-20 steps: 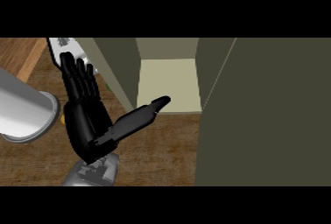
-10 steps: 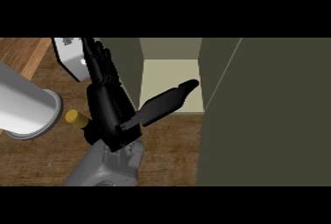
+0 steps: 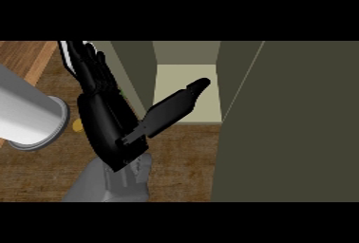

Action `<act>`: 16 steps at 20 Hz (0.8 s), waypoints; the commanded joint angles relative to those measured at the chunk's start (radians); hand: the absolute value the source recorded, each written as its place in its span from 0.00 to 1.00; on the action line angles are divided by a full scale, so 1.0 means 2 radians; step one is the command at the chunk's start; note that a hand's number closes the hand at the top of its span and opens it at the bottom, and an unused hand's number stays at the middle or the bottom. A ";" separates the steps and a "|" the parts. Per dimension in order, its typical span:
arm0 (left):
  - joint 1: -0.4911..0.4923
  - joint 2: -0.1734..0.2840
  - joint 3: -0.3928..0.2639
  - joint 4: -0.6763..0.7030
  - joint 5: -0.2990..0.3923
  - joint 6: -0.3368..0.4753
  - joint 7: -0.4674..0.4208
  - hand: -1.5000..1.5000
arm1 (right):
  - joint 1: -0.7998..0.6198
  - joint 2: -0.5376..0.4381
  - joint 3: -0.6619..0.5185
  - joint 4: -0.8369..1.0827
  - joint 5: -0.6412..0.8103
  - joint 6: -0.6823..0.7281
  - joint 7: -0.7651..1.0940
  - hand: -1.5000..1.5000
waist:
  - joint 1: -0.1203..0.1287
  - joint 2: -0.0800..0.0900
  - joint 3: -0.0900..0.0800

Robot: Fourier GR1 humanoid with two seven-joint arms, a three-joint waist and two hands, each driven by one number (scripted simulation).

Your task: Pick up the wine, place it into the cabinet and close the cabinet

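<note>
Dark wood-grain counter top (image 3: 182,161) runs up to an olive-green cabinet (image 3: 288,118), whose pale shelf shows just beyond the thumb tip. Left of the fingers lies a broad grey cylinder (image 3: 24,118). One grey forearm rises from below, its black hand (image 3: 105,123) upright, fingers straight, thumb splayed toward the cabinet, holding nothing. Whether the small yellowish patch (image 3: 77,125) beside the palm is the wine cannot be told.

Single head view, looking steeply down, set close above the wooden counter (image 3: 182,161). Faces toward twelve o'clock into the open cabinet (image 3: 186,90); door (image 3: 288,123), seemingly, fills three o'clock.
</note>
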 commanded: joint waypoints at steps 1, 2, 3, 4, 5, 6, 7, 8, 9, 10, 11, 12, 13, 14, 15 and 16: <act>0.033 0.000 -0.001 -0.060 -0.069 -0.011 0.075 0.00 | 0.000 -0.001 -0.004 -0.029 -0.002 0.002 0.009 0.00 | 0.003 0.000 0.000; 0.043 0.000 -0.020 -0.061 -0.099 -0.003 0.098 0.00 | -0.001 -0.004 -0.032 -0.027 -0.022 -0.001 0.013 0.00 | 0.002 0.000 0.000; 0.032 0.000 0.031 -0.084 -0.065 -0.058 0.070 0.00 | -0.025 -0.010 -0.031 -0.037 -0.022 -0.001 0.037 0.00 | 0.003 0.001 0.000; 0.040 0.000 0.017 -0.077 -0.087 -0.025 0.092 0.00 | 0.000 -0.006 -0.026 -0.054 -0.021 0.000 0.032 0.00 | 0.000 0.001 0.000; 0.028 0.000 0.007 -0.069 -0.121 -0.030 0.115 0.00 | -0.032 0.005 0.010 -0.054 0.018 -0.023 0.063 0.00 | 0.001 0.000 0.000; 0.023 0.000 0.021 -0.097 -0.121 -0.064 0.131 0.00 | -0.035 -0.009 -0.025 -0.065 -0.013 -0.016 0.073 0.00 | 0.001 0.000 0.000; 0.024 0.000 0.001 -0.080 -0.142 -0.049 0.144 0.00 | -0.024 0.005 -0.010 -0.024 0.006 -0.008 0.025 0.00 | 0.000 0.001 0.000; 0.084 0.000 -0.010 -0.131 -0.139 -0.054 0.118 0.00 | -0.061 0.011 0.017 -0.047 0.037 -0.038 0.080 0.00 | 0.004 0.000 -0.001; 0.054 0.000 0.008 -0.107 -0.142 -0.046 0.130 0.00 | -0.004 -0.001 -0.015 -0.067 -0.011 -0.005 0.043 0.00 | -0.002 0.001 0.000; 0.080 0.000 0.022 -0.150 -0.131 -0.095 0.123 0.00 | -0.038 0.011 0.028 -0.055 0.038 -0.028 0.070 0.00 | 0.002 0.001 -0.001; 0.087 0.000 0.020 -0.159 -0.126 -0.091 0.121 0.00 | -0.022 -0.012 -0.030 -0.071 -0.008 -0.010 0.068 0.00 | 0.000 0.001 0.000; 0.094 0.000 0.015 -0.136 -0.129 -0.071 0.116 0.00 | -0.036 -0.008 -0.019 -0.066 0.000 -0.013 0.076 0.00 | -0.001 0.002 0.000; 0.092 0.000 0.008 -0.142 -0.160 -0.074 0.132 0.00 | -0.010 -0.012 -0.038 -0.068 -0.026 0.003 0.052 0.00 | -0.002 0.001 0.000; 0.105 0.000 0.032 -0.170 -0.124 -0.096 0.113 0.00 | -0.001 0.002 -0.020 -0.056 -0.010 -0.002 0.038 0.00 | -0.001 0.002 0.000; 0.152 0.000 0.000 -0.177 -0.131 -0.066 0.088 0.00 | -0.021 -0.011 -0.038 -0.070 -0.018 -0.003 0.069 0.00 | 0.000 0.002 0.000; 0.092 0.000 0.034 -0.145 -0.131 -0.075 0.111 0.00 | -0.022 -0.017 -0.045 -0.090 -0.028 -0.001 0.088 0.00 | -0.003 0.002 0.000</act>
